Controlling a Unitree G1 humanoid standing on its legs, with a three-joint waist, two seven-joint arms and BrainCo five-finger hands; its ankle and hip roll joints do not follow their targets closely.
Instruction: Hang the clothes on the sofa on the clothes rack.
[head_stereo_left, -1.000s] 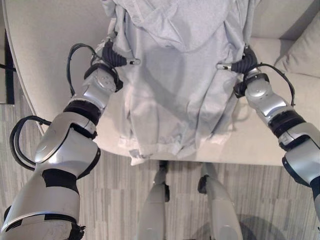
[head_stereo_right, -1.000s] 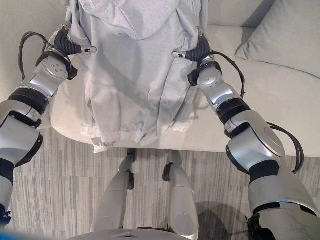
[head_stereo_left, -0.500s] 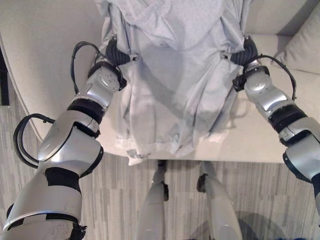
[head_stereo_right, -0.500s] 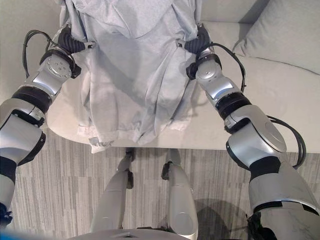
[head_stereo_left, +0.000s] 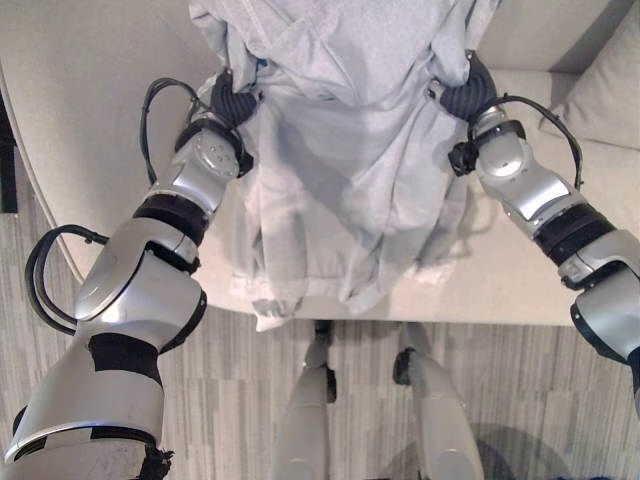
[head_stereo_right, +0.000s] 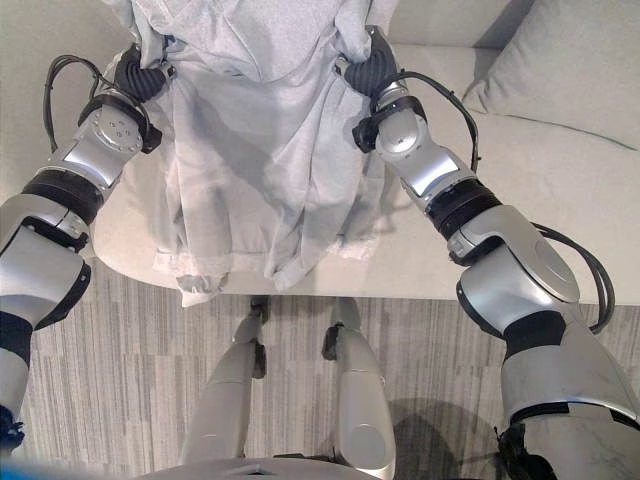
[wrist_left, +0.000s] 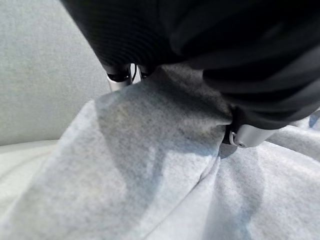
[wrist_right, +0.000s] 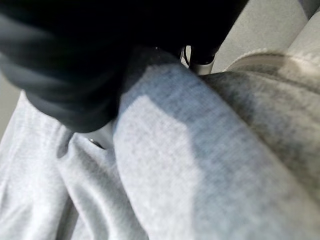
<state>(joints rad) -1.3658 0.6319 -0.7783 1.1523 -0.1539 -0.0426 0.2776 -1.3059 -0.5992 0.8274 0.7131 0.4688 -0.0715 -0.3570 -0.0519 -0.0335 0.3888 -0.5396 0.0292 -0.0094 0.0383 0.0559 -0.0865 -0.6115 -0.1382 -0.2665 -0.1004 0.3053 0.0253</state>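
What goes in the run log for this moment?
left hand: shut on hoodie | right hand: shut on hoodie | hoodie: lying on sofa, hem draping over sofa edge | rack: not reached

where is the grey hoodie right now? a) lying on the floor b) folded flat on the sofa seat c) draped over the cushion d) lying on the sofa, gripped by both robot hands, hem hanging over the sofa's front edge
d: the left robot hand and the right robot hand each grip a side of the grey hoodie, whose hem hangs past the front edge of the sofa.
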